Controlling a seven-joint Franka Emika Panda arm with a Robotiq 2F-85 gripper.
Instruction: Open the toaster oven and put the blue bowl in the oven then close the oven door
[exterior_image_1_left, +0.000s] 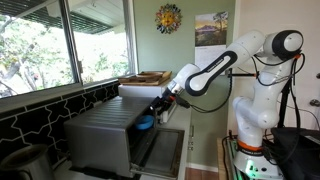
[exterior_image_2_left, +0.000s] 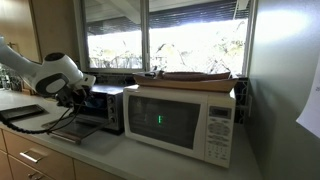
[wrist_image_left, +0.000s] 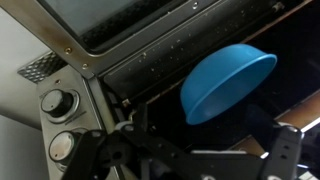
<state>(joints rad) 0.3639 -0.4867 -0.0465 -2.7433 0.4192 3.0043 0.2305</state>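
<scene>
The grey toaster oven (exterior_image_1_left: 100, 135) stands with its oven door (exterior_image_1_left: 162, 150) folded down flat, as the dark oven door (exterior_image_2_left: 68, 131) also shows from the front. The blue bowl (wrist_image_left: 226, 80) sits upright inside the dark cavity and shows as a small blue spot, the blue bowl (exterior_image_1_left: 145, 123), at the oven mouth. My gripper (wrist_image_left: 195, 150) is open at the mouth just short of the bowl, its dark fingers (wrist_image_left: 285, 150) spread wide with nothing between them. In both exterior views the gripper (exterior_image_1_left: 158, 108) hangs over the lowered door, gripper (exterior_image_2_left: 75, 97).
A white microwave (exterior_image_2_left: 180, 120) with a wooden tray (exterior_image_2_left: 195, 77) on top stands beside the oven. Two oven knobs (wrist_image_left: 57, 102) sit close to my fingers. Windows (exterior_image_1_left: 50, 45) run behind the counter, and drawers (exterior_image_2_left: 35, 155) lie below it.
</scene>
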